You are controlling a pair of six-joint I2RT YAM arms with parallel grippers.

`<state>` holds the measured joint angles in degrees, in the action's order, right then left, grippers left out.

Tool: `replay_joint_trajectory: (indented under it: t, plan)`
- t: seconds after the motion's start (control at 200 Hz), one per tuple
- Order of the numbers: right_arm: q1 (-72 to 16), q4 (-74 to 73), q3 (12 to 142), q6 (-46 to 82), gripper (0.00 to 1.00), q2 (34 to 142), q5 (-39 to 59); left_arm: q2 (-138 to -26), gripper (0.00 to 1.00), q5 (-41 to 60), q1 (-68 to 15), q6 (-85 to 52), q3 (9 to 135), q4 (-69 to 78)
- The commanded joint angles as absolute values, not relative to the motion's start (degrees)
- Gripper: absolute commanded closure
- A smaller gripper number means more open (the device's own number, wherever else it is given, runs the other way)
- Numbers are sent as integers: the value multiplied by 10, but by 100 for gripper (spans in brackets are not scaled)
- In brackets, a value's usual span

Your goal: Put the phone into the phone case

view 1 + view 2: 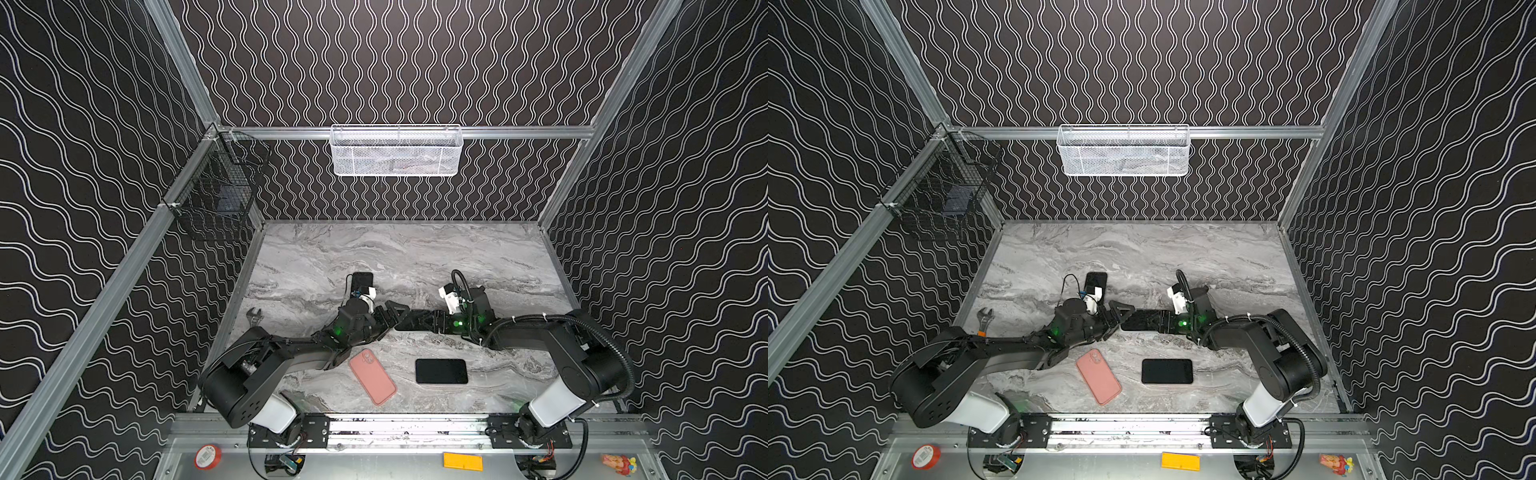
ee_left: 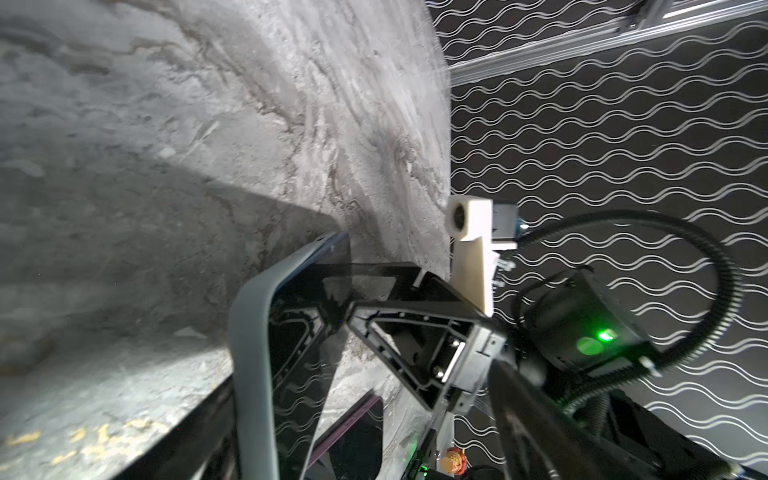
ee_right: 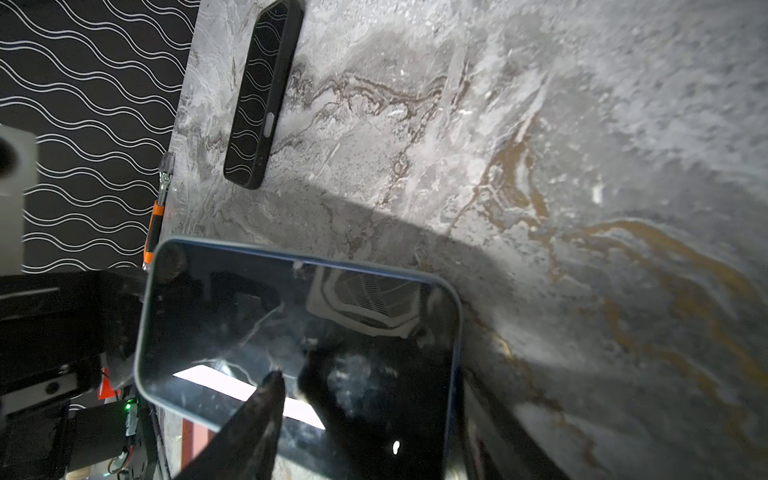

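Observation:
My right gripper (image 1: 415, 322) is still open around a phone (image 3: 249, 316) with a glossy black screen and a blue-grey rim, at the table's middle. My left gripper (image 1: 392, 316) faces it, open, with the phone's other end (image 2: 291, 324) between its jaws. One left finger (image 2: 195, 436) lies beside the rim and the other finger (image 2: 536, 415) stands well off. I cannot tell whether the rim is a case. A pink phone case (image 1: 372, 376) lies back up near the front, seen in both top views (image 1: 1099, 376).
A black phone (image 1: 441, 371) lies screen up right of the pink case. Another black-cased phone (image 1: 362, 279) lies behind my left wrist. A wrench (image 1: 254, 316) rests at the table's left edge. A white basket (image 1: 397, 149) and a black wire basket (image 1: 216, 195) hang on the walls.

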<state>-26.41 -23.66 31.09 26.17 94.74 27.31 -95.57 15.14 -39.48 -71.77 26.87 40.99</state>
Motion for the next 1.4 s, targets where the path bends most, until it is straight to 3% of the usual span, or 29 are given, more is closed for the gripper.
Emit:
replay_joint_trajectory:
  t: [0.0,0.195,0.771,1.241,1.397]
  plan:
    - [-266,-88,301,283,33,957,257,-969,21,158,-398,-714,271,423]
    - [-269,-87,300,283,35,955,251,-994,38,164,-398,-723,268,447]
    - [-277,-101,305,295,41,972,252,-1018,65,175,-399,-728,275,473]
    - [-277,-96,308,297,40,970,252,-1021,97,179,-399,-730,275,475]
    - [-265,-71,319,297,37,931,255,-1010,100,182,-399,-725,274,469]
